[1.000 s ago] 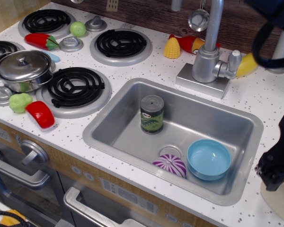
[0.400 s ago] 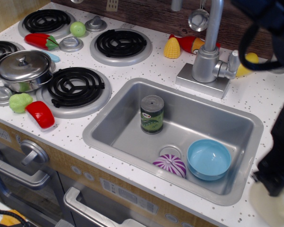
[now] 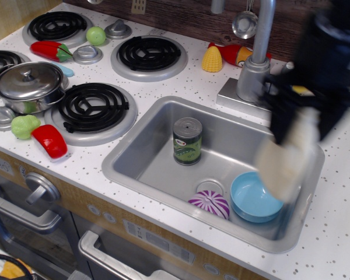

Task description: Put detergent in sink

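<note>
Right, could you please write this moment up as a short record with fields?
detergent: cream bottle, motion-blurred, hanging tilted over the right part of the sink
gripper: dark and blurred at the bottle's top; fingers not distinguishable
sink: silver basin, drain partly covered
in sink: green can upright, purple ball at the drain, blue bowl at the right
bottle and bowl: bottle overlaps the bowl's right rim in view; contact cannot be told

Speckled white counter [image 3: 338,233], dark backsplash [image 3: 181,17] (wood-toned)
</note>
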Motion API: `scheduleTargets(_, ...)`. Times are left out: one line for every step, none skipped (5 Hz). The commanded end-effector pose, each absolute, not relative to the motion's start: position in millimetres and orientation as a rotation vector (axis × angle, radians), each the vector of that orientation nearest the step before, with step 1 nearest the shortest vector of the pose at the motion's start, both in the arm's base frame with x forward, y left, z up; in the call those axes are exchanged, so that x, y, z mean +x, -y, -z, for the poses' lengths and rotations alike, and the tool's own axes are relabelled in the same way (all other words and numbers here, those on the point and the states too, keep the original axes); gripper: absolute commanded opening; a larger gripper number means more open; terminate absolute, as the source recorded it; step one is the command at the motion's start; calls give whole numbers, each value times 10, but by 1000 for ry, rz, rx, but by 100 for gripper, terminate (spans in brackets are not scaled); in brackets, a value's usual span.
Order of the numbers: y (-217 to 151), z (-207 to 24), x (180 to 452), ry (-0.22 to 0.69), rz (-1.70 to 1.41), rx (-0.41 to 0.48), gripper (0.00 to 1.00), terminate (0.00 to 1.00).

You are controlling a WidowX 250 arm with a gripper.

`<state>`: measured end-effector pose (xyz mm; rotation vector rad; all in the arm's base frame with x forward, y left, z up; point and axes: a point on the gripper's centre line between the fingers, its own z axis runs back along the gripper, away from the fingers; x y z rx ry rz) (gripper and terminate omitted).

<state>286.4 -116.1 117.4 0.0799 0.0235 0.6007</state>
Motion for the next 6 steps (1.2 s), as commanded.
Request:
scheduleTargets(513,-1325,3103,82,-429,59,0,0)
scheduleTargets(85,-1100,3174,138,-354,46,0,0)
scheduleTargets(-106,-874,3190,140,-334,40,0,0)
scheduleTargets(-242,-678,3091,156,-338,29,0,0)
scheduleTargets(-215,-478,3002,192,-379,12,0,0)
scheduleTargets(-247,-314,2991,210,-373,-25,100,100)
